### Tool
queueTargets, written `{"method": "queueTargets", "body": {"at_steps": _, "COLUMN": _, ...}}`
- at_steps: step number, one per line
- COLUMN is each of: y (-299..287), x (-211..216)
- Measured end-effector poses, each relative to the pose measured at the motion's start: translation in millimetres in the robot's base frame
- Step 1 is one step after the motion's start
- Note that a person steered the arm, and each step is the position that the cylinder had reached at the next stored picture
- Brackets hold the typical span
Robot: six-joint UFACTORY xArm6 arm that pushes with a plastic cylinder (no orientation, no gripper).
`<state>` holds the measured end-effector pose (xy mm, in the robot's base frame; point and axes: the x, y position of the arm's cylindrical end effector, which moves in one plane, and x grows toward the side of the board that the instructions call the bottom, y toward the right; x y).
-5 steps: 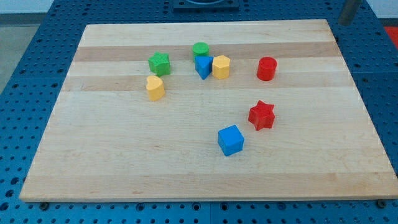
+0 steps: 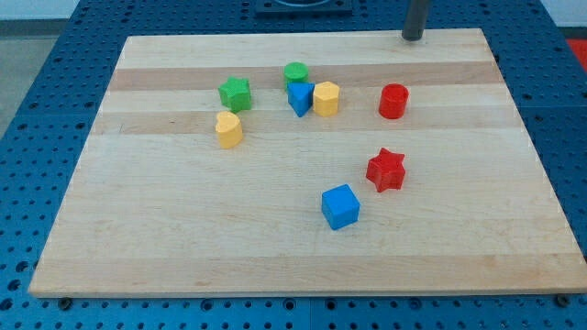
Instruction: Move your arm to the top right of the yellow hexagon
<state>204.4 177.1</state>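
Observation:
My tip [image 2: 413, 38] is at the board's top edge, right of centre. It touches no block. The yellow hexagon [image 2: 326, 98] stands below and to the left of the tip, well apart from it, against a blue triangular block [image 2: 300, 98]. A green cylinder [image 2: 295, 74] sits just above the blue one. A second yellow block [image 2: 228, 129] lies further left, with a green star-like block [image 2: 235, 93] above it. A red cylinder [image 2: 393, 101] stands below the tip, to the hexagon's right.
A red star [image 2: 386, 170] and a blue cube [image 2: 340, 206] lie lower on the wooden board [image 2: 138, 238]. Blue perforated table surrounds the board on all sides.
The rod has moved left from the view's top right corner, off the board, to the board's top edge. No block has moved.

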Motion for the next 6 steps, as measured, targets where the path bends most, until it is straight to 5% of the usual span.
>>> {"method": "queueTargets", "body": {"at_steps": 4, "y": -11, "x": 0}}
{"method": "queueTargets", "body": {"at_steps": 6, "y": -97, "x": 17}}
